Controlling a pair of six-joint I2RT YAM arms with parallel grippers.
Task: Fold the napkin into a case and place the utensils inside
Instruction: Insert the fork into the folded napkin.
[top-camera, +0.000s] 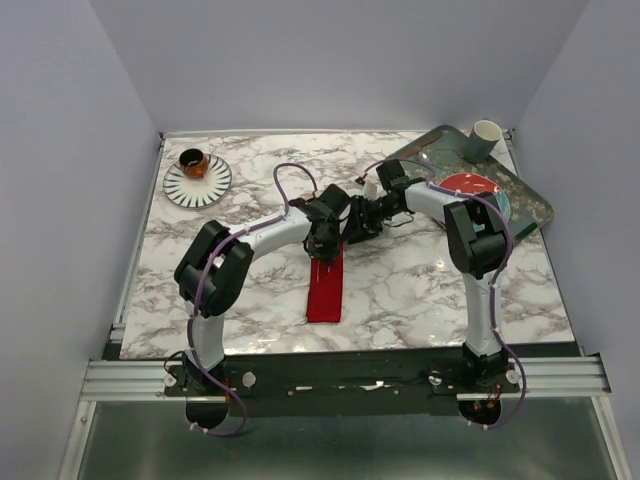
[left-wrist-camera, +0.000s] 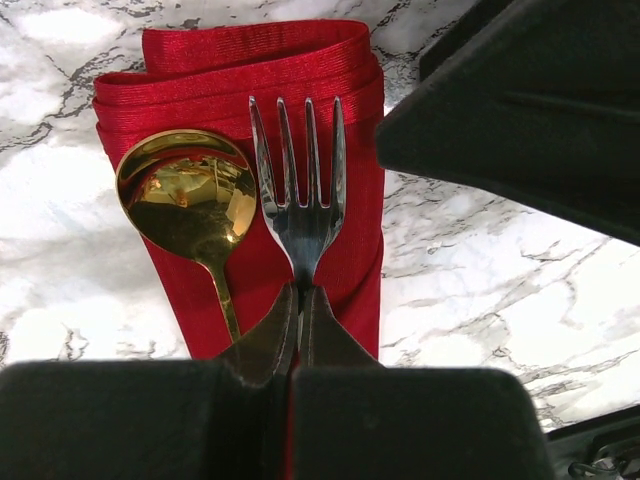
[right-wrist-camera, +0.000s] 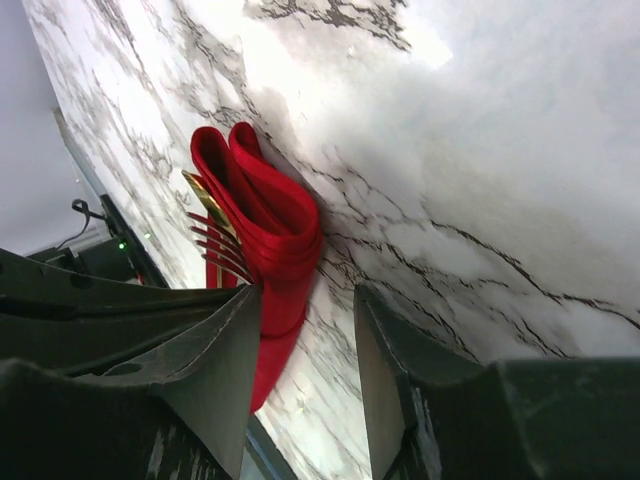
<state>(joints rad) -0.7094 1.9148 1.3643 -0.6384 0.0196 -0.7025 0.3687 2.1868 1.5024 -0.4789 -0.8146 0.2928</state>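
Green tray (top-camera: 528, 200), striped plate (top-camera: 206, 188) beyond napkin (top-camera: 326, 290)

napkin (left-wrist-camera: 250, 60): red | spoon (left-wrist-camera: 185, 195): gold | fork (left-wrist-camera: 300, 220): silver | table (left-wrist-camera: 480, 270): white marble, grey veins

What was counted: one napkin (top-camera: 326, 290), one fork (left-wrist-camera: 300, 190), one spoon (left-wrist-camera: 188, 195), one striped plate (top-camera: 212, 186), one red plate (top-camera: 470, 186), one tray (top-camera: 531, 210), one brown cup (top-camera: 193, 162), one pale cup (top-camera: 486, 138).

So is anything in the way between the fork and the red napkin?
Nothing visible is. The fork lies right on the napkin, beside the gold spoon, with the left gripper shut on its neck.
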